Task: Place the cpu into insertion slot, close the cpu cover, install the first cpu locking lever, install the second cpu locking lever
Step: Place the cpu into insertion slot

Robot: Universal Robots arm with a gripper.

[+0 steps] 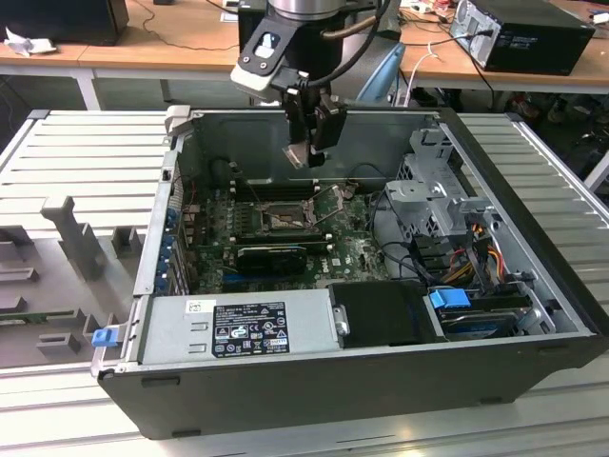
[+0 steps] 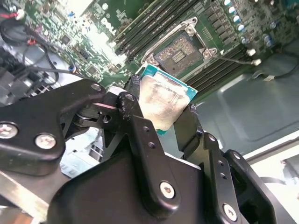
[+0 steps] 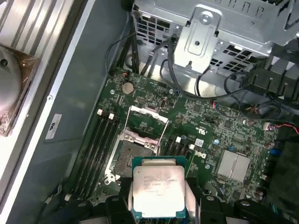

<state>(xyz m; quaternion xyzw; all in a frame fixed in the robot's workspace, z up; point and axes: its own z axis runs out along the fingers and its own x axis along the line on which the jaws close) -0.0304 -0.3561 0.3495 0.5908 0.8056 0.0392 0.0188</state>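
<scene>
nearest to where i stand is the open computer case (image 1: 533,314) lying on the ribbed grey table (image 1: 86,152), with the grey power supply (image 1: 238,328) along its front edge and a black box (image 1: 381,314) beside it toward the exterior view's right. past those lies the green motherboard (image 1: 247,238), and toward the exterior view's right a metal drive cage (image 1: 428,190) with a tangle of cables. in the middle of the board sits the insertion slot (image 1: 284,220), bare, its dark contact field open to the air; in the first wrist view the cpu cover (image 3: 148,122) is swung up off the slot (image 3: 128,158), tilted away on its hinge, with rows of memory slots (image 3: 96,140) running just beside. above the slot and well apart from it hangs the gripper (image 1: 309,150), reaching down from the arm into the case. its jaws are drawn in only as far as the chip's width and pinch the cpu (image 1: 303,155) by two opposite edges, one black finger (image 2: 133,93) on each side. both wrist views show the cpu (image 3: 156,189) held flat in the air, silvery metal top toward the cameras, green rim showing, touching nothing but the fingers. farthest back are wooden benches (image 1: 171,43) carrying wires and dark boxes.
</scene>
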